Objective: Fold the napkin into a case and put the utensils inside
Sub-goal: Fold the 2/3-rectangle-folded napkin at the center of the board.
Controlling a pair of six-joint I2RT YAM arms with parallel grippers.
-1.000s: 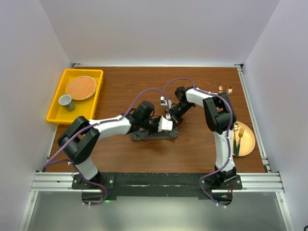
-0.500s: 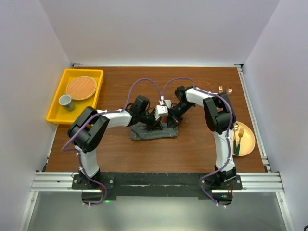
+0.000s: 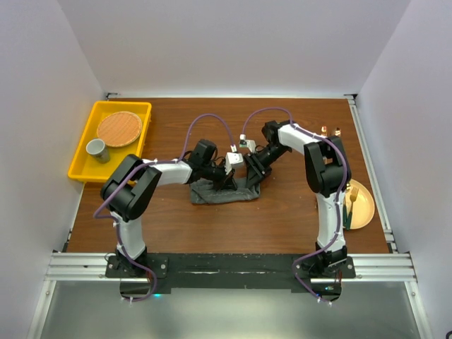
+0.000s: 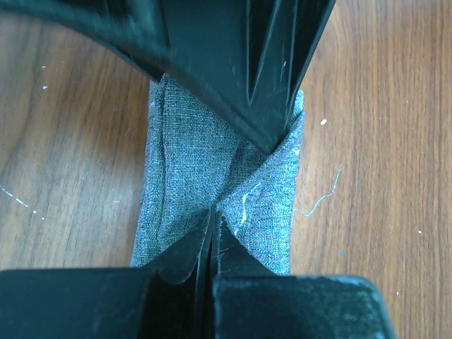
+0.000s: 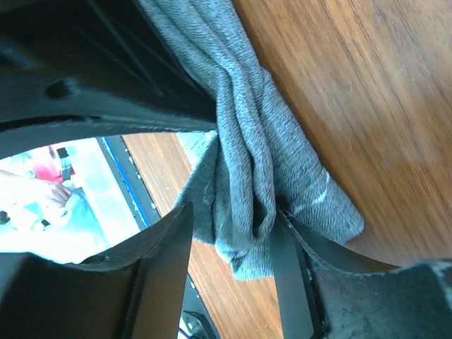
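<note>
Creasing the dark grey fabric napkin [image 3: 224, 192]
My left gripper [image 4: 212, 233] pinches it; my right gripper [image 5: 229, 261] straddles it, grip unclear. The fold must lie flat.

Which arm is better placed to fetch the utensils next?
Right: the utensils lie on the plate near its base and the right hand is open; the left hand pinches the napkin.

The dark grey woven fabric napkin [image 4: 185, 176], gathered into a narrow creased band, lies lengthwise on the brown wood-grain tabletop [image 4: 381, 183], running from the top of the view toward the bottom. At the bottom edge the left claw [image 4: 213, 220] has its two black fingers pressed together, with a raised fold of the cloth pinched between them. From above, a black ribbed finger [image 4: 247, 78] of the right claw slants down onto the band, its tip touching the cloth near the right-hand hem.
</note>
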